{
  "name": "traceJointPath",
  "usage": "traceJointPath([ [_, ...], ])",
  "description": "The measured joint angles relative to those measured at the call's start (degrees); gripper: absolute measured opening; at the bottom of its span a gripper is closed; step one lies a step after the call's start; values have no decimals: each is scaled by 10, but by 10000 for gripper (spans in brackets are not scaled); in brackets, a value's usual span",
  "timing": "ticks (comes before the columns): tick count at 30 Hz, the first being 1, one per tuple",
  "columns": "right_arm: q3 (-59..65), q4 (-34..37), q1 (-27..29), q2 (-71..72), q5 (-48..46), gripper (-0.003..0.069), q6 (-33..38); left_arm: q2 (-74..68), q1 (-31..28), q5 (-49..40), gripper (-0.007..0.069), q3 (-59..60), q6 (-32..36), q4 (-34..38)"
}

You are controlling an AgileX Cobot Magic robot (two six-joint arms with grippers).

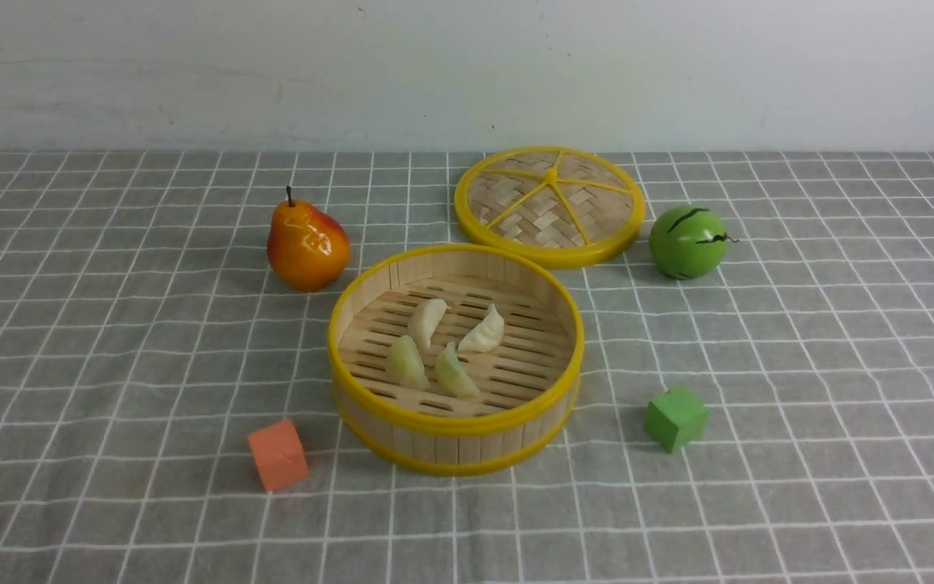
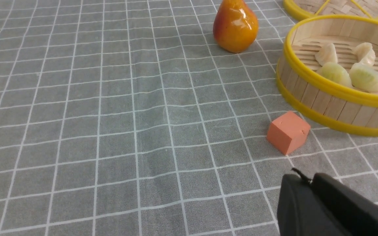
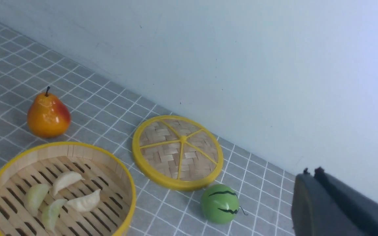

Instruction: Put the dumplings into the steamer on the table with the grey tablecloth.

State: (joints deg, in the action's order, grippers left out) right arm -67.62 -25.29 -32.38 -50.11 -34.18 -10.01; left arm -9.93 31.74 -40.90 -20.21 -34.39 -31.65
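The round bamboo steamer [image 1: 455,426] stands mid-table on the grey tablecloth [image 1: 110,365]. Several dumplings lie on its slat floor: two cream ones [image 1: 426,320] [image 1: 483,331] at the back and two pale green ones [image 1: 406,362] [image 1: 455,373] in front. Neither gripper appears in the front view. In the left wrist view my left gripper [image 2: 307,179] is shut and empty, hovering over the cloth just short of the orange cube [image 2: 288,131], with the steamer [image 2: 326,101] beyond. In the right wrist view my right gripper [image 3: 311,172] is shut and empty, off to the side of the steamer [image 3: 61,149].
An orange pear [image 1: 307,243] stands behind the steamer on the left. The woven lid [image 1: 550,203] lies at the back with a green melon ball [image 1: 687,242] beside it. An orange cube [image 1: 277,454] and a green cube [image 1: 675,418] flank the steamer's front. A pale wall [image 1: 467,73] bounds the rear.
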Motion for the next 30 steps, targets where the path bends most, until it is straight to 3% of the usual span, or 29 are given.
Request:
traceJointPath([
  [7,389,-128,3,226,449,-10,-131,0,0,0,57,0,0,0],
  [10,494,-133,3,247,556,-8,-170,0,0,0,58,0,0,0],
  [15,569,-110,3,249,565,-7,-236,0,0,0,59,0,0,0],
  [20,578,-110,3,249,542,-2,-250,0,0,0,59,0,0,0],
  [30,602,-102,4,273,342,-1,-270,0,0,1,59,0,0,0],
])
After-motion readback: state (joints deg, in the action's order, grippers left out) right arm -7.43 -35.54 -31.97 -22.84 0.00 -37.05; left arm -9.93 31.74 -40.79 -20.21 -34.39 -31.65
